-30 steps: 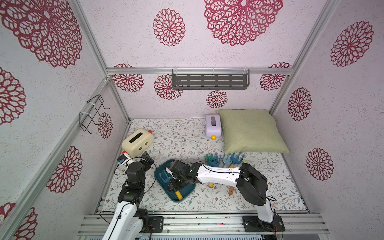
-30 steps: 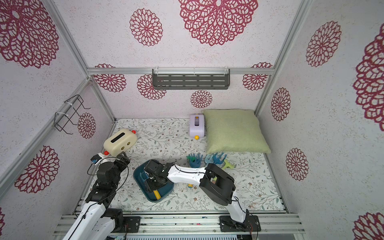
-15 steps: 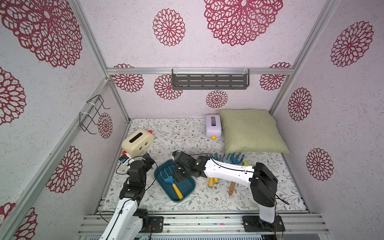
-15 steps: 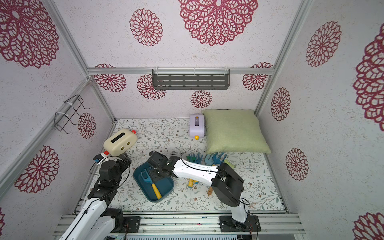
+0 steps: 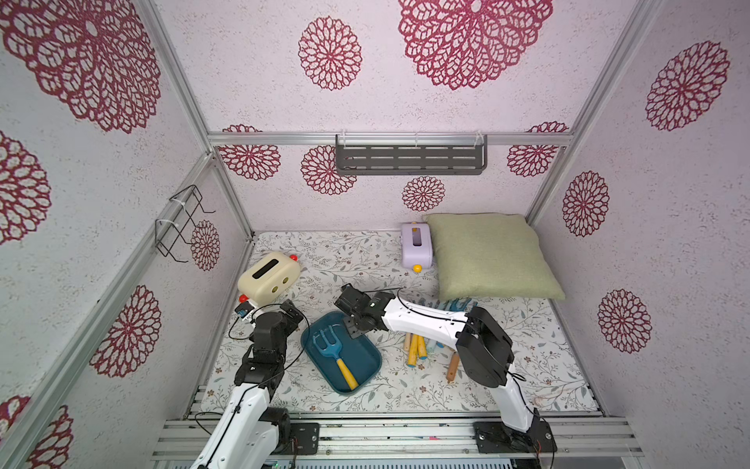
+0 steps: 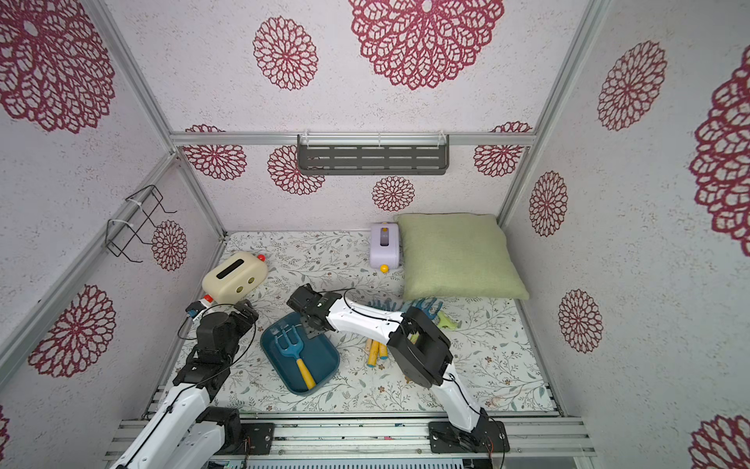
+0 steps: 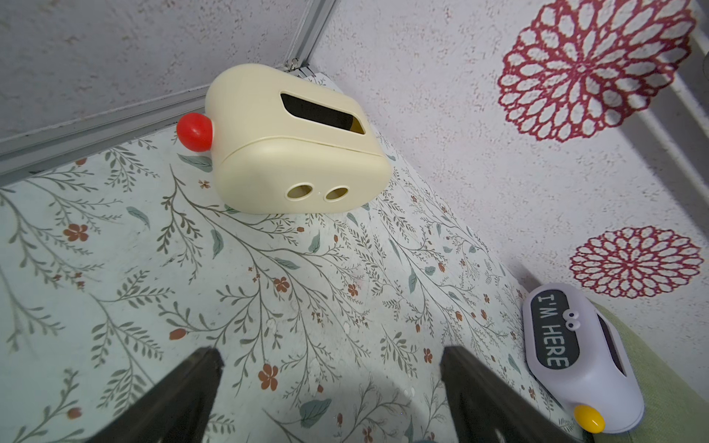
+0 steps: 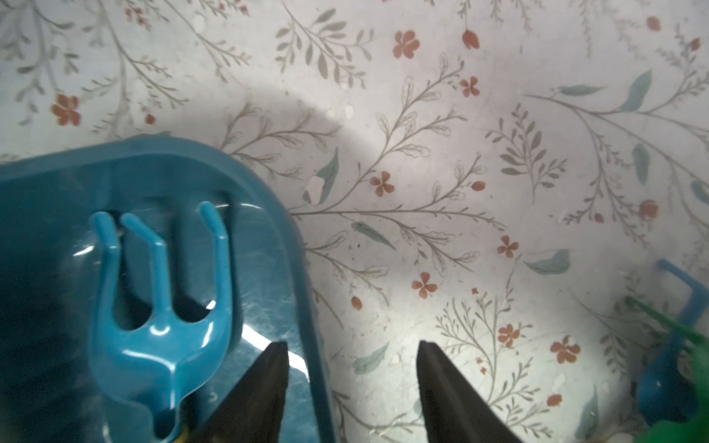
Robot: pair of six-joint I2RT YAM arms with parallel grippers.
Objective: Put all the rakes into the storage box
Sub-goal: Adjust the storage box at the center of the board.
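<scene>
The rake [image 5: 330, 345] [image 6: 289, 345], with a blue three-pronged head and a yellow handle, lies loose inside the storage box [image 5: 362, 359] [image 6: 322, 358], a shallow dark teal tray at the front of the mat. My right gripper [image 5: 352, 327] [image 6: 310, 329] [image 8: 351, 345] hovers open and empty over the tray's far rim [image 8: 299, 264]. One finger is above the tray and the other above the mat, with the rake head [image 8: 161, 307] beside it. My left gripper [image 5: 291, 312] [image 6: 246, 308] [image 7: 330, 353] stands wide open and empty, left of the tray.
A cream box with red knobs [image 5: 268, 278] [image 7: 295, 145] sits at the back left. A lilac box [image 5: 416, 249] [image 7: 575, 356] stands next to a green pillow [image 5: 487, 256]. Several more toy tools [image 5: 418, 349] lie under my right arm, right of the tray.
My right gripper has moved across the tray toward its far rim, leaving the rake lying inside. The left arm has barely shifted.
</scene>
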